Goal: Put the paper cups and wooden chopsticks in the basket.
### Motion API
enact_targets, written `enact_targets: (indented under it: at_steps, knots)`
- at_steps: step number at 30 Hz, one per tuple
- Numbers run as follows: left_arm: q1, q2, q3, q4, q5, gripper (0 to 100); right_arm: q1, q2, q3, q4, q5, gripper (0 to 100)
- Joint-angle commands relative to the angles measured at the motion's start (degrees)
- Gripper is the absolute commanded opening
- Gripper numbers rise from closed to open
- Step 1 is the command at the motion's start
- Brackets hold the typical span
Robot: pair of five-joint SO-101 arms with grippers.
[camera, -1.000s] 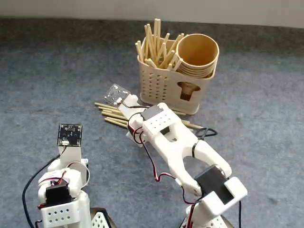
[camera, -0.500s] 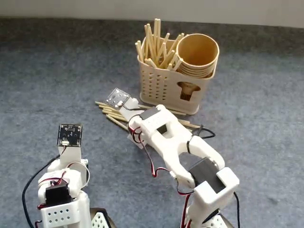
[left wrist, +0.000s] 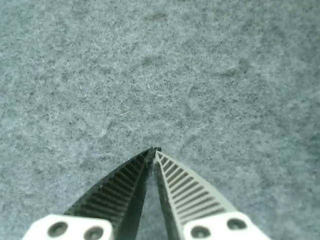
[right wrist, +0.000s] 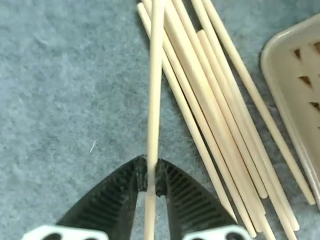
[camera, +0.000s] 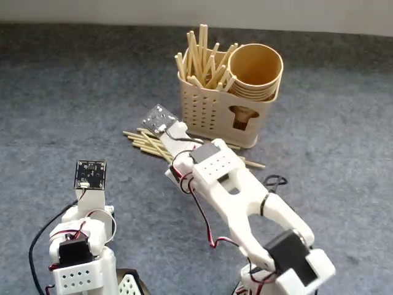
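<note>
The right tool (right wrist: 151,175) is clamped on one chopstick (right wrist: 154,75) at the loose chopsticks (right wrist: 215,130) lying mid-frame, just left of the basket (camera: 212,114). The left tool (left wrist: 155,151), lower left, is pressed together on nothing.

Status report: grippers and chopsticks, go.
Right gripper shut on one wooden chopstick. Left gripper shut, empty, over grey carpet. More wooden chopsticks loose beside slotted beige plastic basket. No obstruction seen.
</note>
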Motion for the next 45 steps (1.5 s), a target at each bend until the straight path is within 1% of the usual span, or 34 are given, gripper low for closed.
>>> enact_targets:
  at_steps: [1, 6, 9, 10, 14, 22, 26, 33, 38, 40, 45]
  knots:
    - [-0.9, -0.9, 1.1, 0.3, -0.2, 1, 0.6, -8.7, 2.9, -3.3, -0.5, 0.5]
    - [-0.9, -0.9, 1.1, 0.3, -0.2, 1, 0.5, -18.9, 9.6, -8.0, -0.5, 0.5]
    - [-0.9, -1.0, 1.1, 0.3, -0.2, 1, 0.6, -24.2, 13.4, -12.4, -0.6, 0.5]
    - [-0.9, -1.0, 1.1, 0.3, -0.2, 1, 0.6, -25.7, 14.5, -14.3, -1.7, 0.5]
    - [-1.0, -1.0, 1.1, 0.3, -0.2, 1, 0.7, -31.3, 17.6, -20.4, -9.9, 0.5]
    - [-3.0, -1.0, 1.1, 0.3, -0.2, 1, 1.5, -38.6, 17.6, -27.6, -10.5, 0.5]
    - [-3.0, -1.0, 1.1, 0.3, -0.2, 1, 2.5, -40.1, 17.6, -34.5, -10.3, 0.5]
    - [-2.9, -1.0, 1.1, 0.3, -0.2, 1, 7.7, -40.5, 17.5, -55.1, -10.2, 0.5]
    - [-2.9, -1.0, 1.1, 0.3, -0.2, 1, 10.5, -40.0, 17.1, -66.3, -10.2, 0.5]
    - [-2.9, -1.0, 1.1, 0.3, -0.2, 1, 11.5, -39.7, 15.7, -68.4, -10.2, 0.5]
    - [-2.9, -1.0, 1.1, 0.3, -0.2, 1, 14.3, -34.8, 9.6, -68.9, -10.2, 0.5]
